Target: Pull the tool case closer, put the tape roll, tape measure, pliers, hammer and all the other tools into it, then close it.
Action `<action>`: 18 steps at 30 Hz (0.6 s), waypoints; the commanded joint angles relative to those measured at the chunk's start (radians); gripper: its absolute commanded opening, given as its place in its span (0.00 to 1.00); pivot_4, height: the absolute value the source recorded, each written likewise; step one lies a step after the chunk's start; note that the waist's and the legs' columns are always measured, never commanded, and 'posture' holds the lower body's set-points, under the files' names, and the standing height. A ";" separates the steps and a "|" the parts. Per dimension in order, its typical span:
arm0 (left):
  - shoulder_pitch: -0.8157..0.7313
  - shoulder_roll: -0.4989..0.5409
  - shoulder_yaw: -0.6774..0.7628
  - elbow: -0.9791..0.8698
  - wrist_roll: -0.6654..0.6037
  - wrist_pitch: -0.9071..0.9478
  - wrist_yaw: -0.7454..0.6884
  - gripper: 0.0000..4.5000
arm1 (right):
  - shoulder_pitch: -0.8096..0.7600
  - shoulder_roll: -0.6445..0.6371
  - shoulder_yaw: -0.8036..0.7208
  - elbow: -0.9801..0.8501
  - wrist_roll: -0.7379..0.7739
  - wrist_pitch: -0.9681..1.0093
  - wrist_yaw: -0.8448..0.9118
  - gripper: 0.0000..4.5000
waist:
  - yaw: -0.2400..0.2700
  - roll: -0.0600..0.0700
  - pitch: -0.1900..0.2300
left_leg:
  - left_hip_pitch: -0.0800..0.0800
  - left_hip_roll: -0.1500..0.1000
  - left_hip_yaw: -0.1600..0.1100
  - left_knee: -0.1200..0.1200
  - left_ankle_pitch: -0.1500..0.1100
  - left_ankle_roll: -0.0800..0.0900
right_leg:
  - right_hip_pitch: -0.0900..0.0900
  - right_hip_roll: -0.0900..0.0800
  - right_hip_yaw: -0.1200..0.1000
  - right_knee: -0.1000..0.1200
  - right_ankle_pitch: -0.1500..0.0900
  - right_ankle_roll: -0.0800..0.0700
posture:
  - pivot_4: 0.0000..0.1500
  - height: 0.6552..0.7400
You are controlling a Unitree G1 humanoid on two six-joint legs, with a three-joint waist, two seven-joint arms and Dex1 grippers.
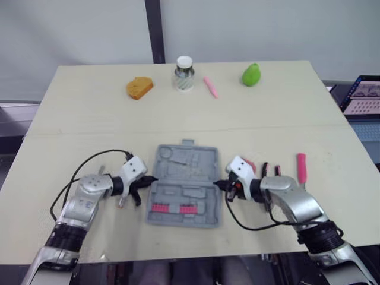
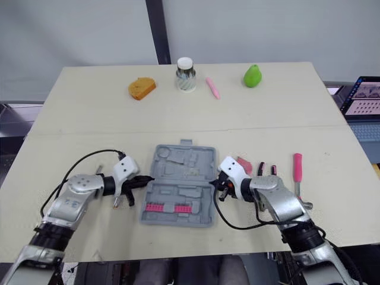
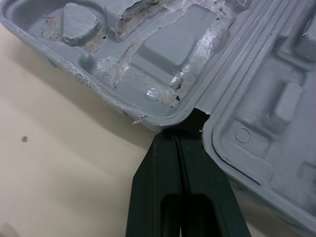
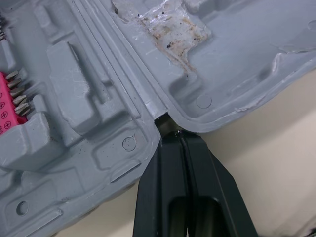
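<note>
Grey tool case [image 1: 185, 187] lies open between the left gripper [image 1: 152, 179] and right gripper [image 1: 217, 184], whose closed, empty fingers touch its hinge ends.

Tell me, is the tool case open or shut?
Open: the tool case lies spread flat, both moulded halves facing up, pink bits showing.

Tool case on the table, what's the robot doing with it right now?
The robot has its left gripper and right gripper at opposite sides of the open gray tool case, jaws shut, tips tucked into the hinge notches. The case holds pink bit strips; pink-handled tools lie on the table to its right, not yet packed.
</note>
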 commanded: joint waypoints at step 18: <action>0.300 0.132 0.004 -0.375 -0.121 0.241 -0.087 0.00 | 0.186 -0.109 0.004 -0.326 0.134 0.149 0.079 0.01 | 0.005 0.000 0.000 | 0.000 0.000 0.001 0.000 0.000 0.000 | 0.000 0.000 0.003 -0.001 0.000 0.000 | 1.00 1.00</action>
